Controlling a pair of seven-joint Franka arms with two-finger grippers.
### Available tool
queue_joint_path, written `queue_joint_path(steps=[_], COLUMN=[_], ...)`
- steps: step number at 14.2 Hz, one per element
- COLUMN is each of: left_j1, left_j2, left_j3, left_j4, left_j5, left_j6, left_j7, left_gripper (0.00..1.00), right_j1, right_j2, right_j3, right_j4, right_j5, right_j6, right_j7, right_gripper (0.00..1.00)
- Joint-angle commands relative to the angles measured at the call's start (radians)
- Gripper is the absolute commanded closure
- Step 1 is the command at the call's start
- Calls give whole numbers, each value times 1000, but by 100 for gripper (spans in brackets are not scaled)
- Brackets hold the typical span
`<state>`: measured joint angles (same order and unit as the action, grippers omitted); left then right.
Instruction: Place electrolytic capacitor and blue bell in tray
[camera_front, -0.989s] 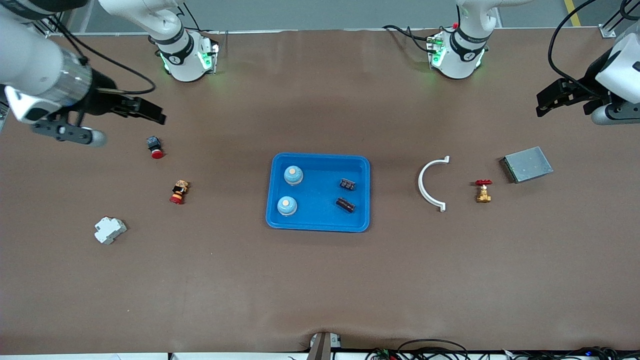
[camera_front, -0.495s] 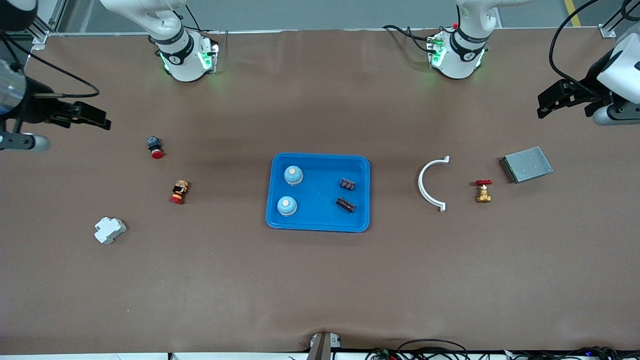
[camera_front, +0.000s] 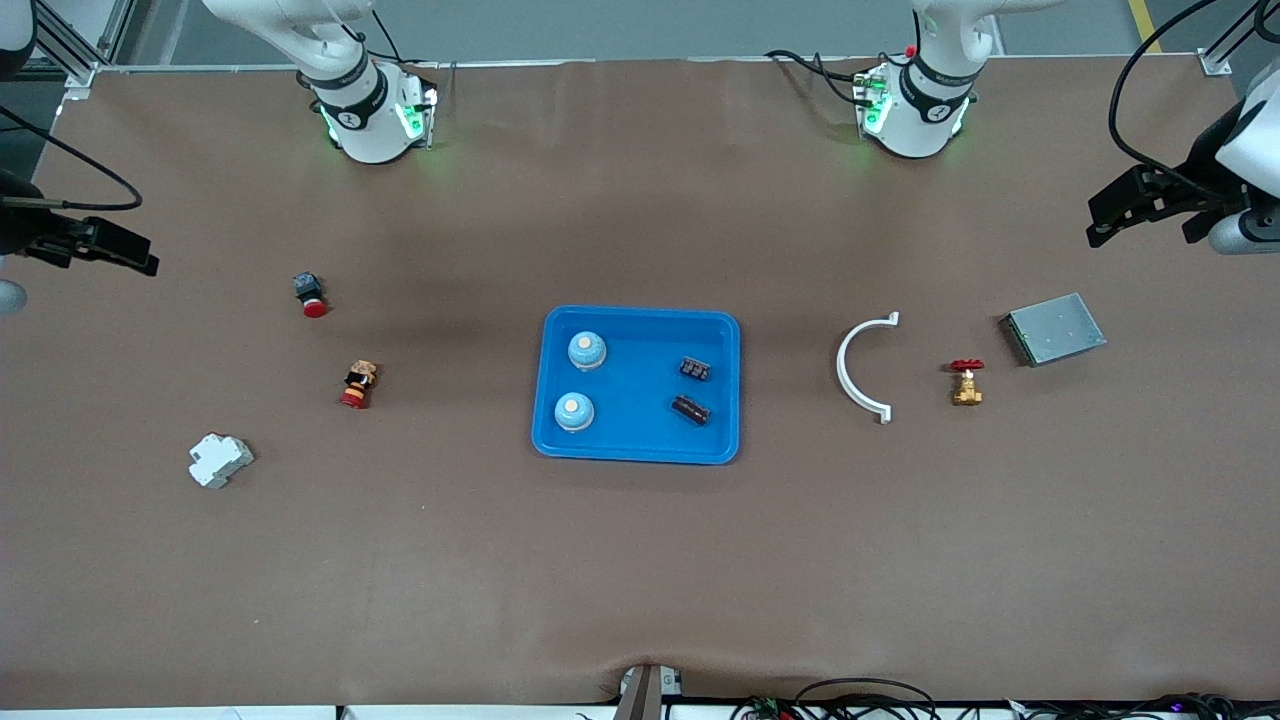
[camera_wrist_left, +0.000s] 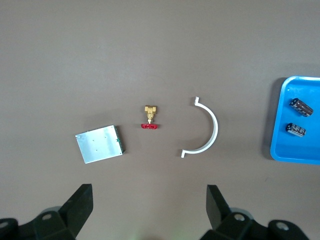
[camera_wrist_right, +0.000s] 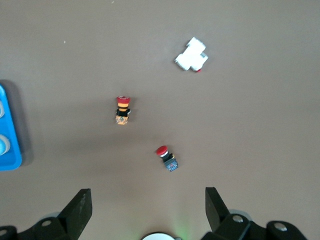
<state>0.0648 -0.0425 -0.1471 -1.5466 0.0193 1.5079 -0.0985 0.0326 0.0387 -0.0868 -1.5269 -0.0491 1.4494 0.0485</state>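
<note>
Both bells (camera_front: 586, 350) and both capacitors (camera_front: 695, 369) lie in the tray (camera_front: 640, 449), well apart from either arm. The left claw (camera_front: 1130, 207) hangs released over the left arm's end of the bench (camera_front: 640, 570). The right claw (camera_front: 100, 247), also released, hangs over the right arm's end, so nothing seems left to fetch.

The right gripper (camera_front: 110, 248) sits at the table's edge at the right arm's end, and most of its arm is cut off by the front view's edge. The left gripper (camera_front: 1130, 205) is at the other end, with its arm cut off too. In the right wrist view only a corner of the tray (camera_wrist_right: 11, 155) shows, with slivers of two blue bells (camera_wrist_right: 2, 144). In the left wrist view the tray (camera_wrist_left: 280, 145) is cut off as well. The markings on the two capacitors (camera_front: 694, 369) are too small to read.
</note>
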Motion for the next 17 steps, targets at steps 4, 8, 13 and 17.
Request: queue_joint_path(steps=[4,8,13,17], left_j1=[3,4,9,18], left_j2=[3,-7,-11,-36], left_j3=[0,0,0,0], left_j4=[8,-15,-35,-70], left_j5=[19,21,19,19], left_j6=[18,34,49,55], left_j7=[25,52,71,72], left_gripper=[0,0,0,0], right_j1=[-57,-60,-63,-66], right_j2=[0,-26,-66,-68], right_j3=[18,18,21,24], right_j4=[21,-2,-50,-50], right_j5=[35,43,43,43], right_j6=[-3,-4,8,6], right_j7=[-44,-101,-55,-44], right_gripper=[0,0,0,0])
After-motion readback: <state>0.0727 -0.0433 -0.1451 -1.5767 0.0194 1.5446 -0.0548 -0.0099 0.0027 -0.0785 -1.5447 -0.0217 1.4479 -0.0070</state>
